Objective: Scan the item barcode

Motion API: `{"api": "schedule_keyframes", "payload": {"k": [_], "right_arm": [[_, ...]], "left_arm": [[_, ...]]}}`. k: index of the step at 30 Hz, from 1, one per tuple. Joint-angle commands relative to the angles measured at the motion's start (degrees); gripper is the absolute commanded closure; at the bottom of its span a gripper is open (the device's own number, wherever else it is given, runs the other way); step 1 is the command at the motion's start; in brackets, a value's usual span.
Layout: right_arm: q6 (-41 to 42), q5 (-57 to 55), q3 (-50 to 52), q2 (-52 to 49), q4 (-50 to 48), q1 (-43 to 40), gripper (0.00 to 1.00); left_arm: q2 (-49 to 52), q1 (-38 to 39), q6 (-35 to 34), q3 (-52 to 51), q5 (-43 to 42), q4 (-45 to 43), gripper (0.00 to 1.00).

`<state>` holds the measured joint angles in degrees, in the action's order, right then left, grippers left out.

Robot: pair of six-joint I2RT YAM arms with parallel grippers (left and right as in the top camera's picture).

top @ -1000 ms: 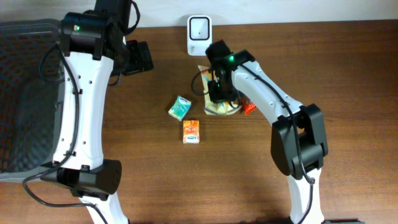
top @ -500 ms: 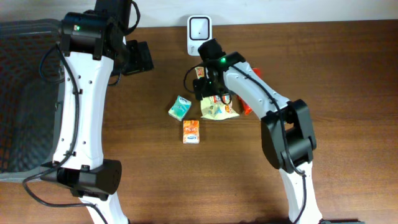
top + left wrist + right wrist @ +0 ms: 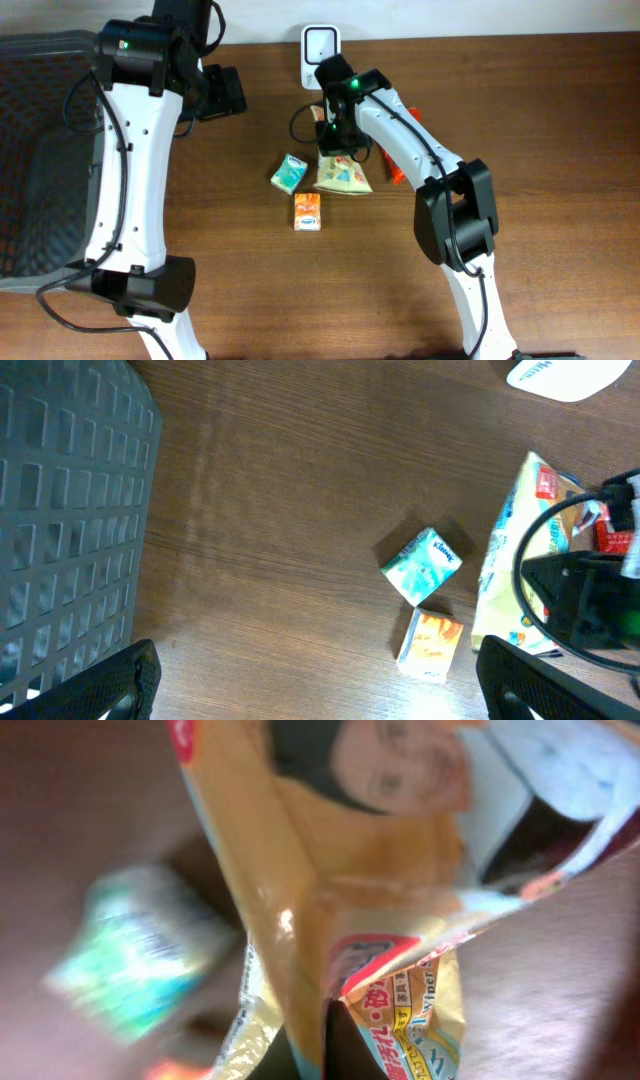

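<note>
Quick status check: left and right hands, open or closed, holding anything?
Left hand: open, holding nothing.
Right hand: closed on the yellow packet.

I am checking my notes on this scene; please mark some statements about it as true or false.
1. The right gripper grips the yellow wipes packet. True.
2. The left gripper holds the green tissue pack. False: it is open and empty; the pack lies on the table.
3. The orange tissue pack lies in the grey basket. False: it lies on the table beside the green tissue pack.
4. The white scanner stands near the table's far edge. True.
</note>
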<state>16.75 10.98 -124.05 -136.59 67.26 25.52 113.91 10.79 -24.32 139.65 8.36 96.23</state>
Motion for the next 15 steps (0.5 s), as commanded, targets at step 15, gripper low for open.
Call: {"api": "schedule_keyframes", "payload": {"k": [15], "right_arm": [[8.3,41.7,20.8,0.3,-21.2,-16.8,0.96]], "left_arm": [[0.2,-0.1,-0.5,0.0,0.0,-0.1,0.01]]}}
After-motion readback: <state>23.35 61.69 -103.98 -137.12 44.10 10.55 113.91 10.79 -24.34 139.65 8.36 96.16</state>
